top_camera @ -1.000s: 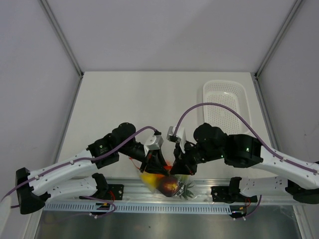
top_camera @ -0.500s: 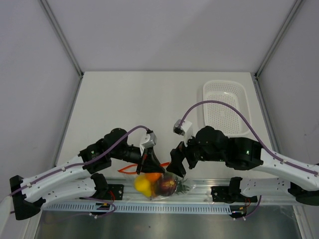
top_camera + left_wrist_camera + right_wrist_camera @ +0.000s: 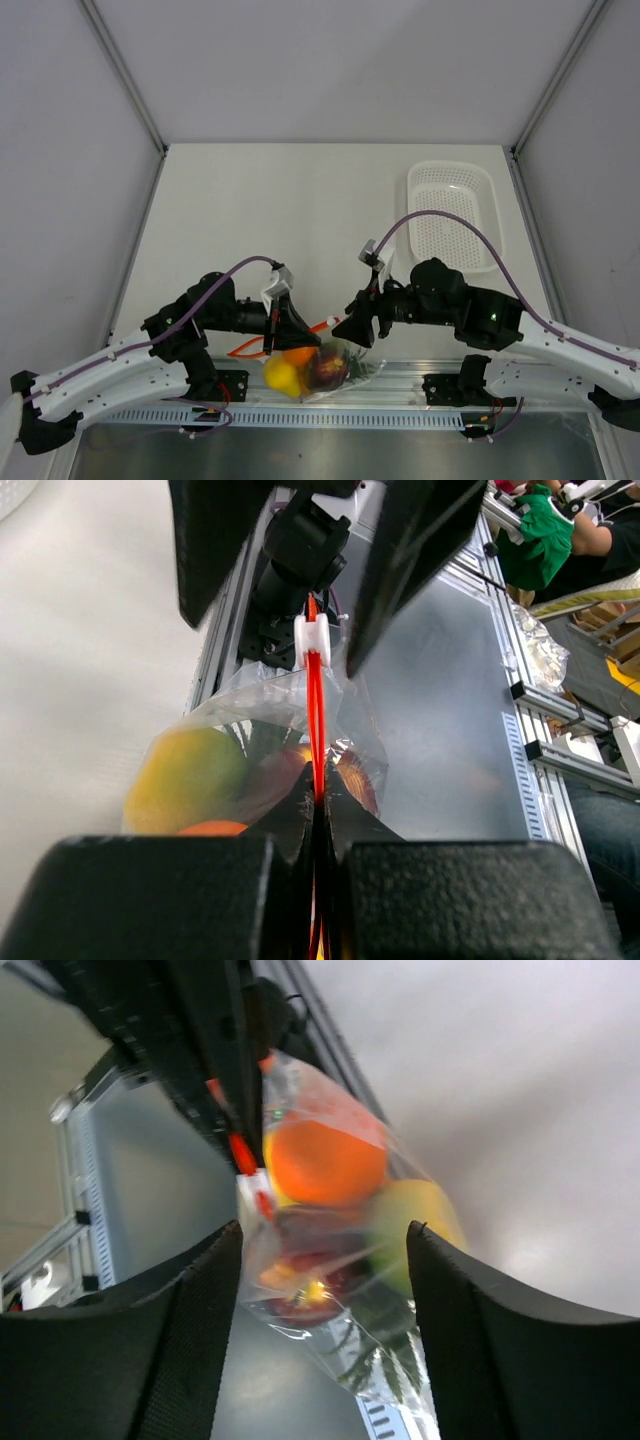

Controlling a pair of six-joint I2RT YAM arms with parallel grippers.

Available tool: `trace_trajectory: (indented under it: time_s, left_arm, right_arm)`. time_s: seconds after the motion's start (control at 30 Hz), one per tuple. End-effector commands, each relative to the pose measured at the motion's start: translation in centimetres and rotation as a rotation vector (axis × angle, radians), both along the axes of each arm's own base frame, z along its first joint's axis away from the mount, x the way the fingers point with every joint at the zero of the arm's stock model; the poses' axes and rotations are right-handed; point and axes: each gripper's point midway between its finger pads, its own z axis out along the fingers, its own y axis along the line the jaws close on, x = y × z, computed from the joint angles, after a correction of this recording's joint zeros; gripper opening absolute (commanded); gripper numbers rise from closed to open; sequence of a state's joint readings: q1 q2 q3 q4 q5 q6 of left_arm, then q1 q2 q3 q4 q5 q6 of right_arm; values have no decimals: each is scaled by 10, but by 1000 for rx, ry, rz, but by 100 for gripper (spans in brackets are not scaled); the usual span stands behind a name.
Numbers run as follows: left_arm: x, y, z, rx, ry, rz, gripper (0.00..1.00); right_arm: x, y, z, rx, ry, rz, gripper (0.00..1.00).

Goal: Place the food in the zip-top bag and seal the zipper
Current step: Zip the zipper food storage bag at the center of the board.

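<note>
Both arms have drawn apart since a sec ago. L gripper (image 3: 288,322) has slid off to its own side and clamped down. R gripper (image 3: 354,325) has let go and backed off w/ jaws apart. Now the zip-top bag (image 3: 330,370) hangs lower, below and btw the two sets of fingers.

L fingers (image 3: 200,900) are pressed together on the zipper (image 3: 316,720), pinching the red-orange strip partway along. It runs straight out from them to a white slider (image 3: 312,640). R fingers (image 3: 150,1360) are spread, one each side of the bag, touching nothing as far as I can see. The slider sits btw them, not gripped.

As for the food (image 3: 285,372), it's inside the bag, below the L pinch. Showing thru the plastic: orange (image 3: 325,1165), yellow-green fruit (image 3: 415,1220), dark red one (image 3: 300,1285), pineapple leaves (image 3: 380,1345). Pear not made out separately. No fruit seen loose outside. White basket (image 3: 452,215) stands well beyond the R fingers.

So pt 1 looks done. Strip btw L pinch and slider reads as two strands side by side, prob still open there. Whether the mouth past the slider is shut, can't tell. Left, by my read: R re-grips slider, finishes the run, seal gets checked.
</note>
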State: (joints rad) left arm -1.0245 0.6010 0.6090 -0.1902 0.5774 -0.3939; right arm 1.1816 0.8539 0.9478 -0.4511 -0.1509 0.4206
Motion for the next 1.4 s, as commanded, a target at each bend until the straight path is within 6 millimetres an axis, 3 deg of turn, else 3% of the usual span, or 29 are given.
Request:
trace_trajectory:
  time_s: [0.0,0.2,0.3,0.63,0.67,0.77,0.9,0.97,1.03,1.1,1.2,1.37]
  left_arm:
    - [4,-3,19,-69,3,26,1]
    - [3,-3,23,-92,9,29,0]
    - [4,-3,23,-95,8,37,1]
    - [4,-2,28,-109,-1,38,0]
    - [3,-2,28,-109,1,32,0]
    - [1,-3,26,-107,3,17,1]
    - [0,-1,28,-97,-9,12,1]
    - [-1,2,32,-105,-9,18,21]
    - [1,3,40,-125,-12,39,50]
    - [2,6,52,-163,-16,62,64]
    - [9,8,64,-189,-13,109,74]
    - [17,3,78,-230,-20,142,71]
  right_arm:
    - [-26,18,36,189,-29,179,66]
    - [-35,23,32,203,-22,249,50]
    - [-35,23,25,187,-16,250,36]
    - [-30,24,6,150,-1,221,34]
    - [-29,24,7,151,-1,213,31]
    - [-21,25,9,157,-13,169,1]
    - [-13,24,13,176,-4,104,0]
    - [-12,24,13,182,-4,97,0]
    - [-12,24,8,173,-1,91,0]
    - [-16,26,6,173,-2,108,0]
    - [-24,29,3,170,-8,145,0]
    - [-31,34,5,171,-8,175,0]
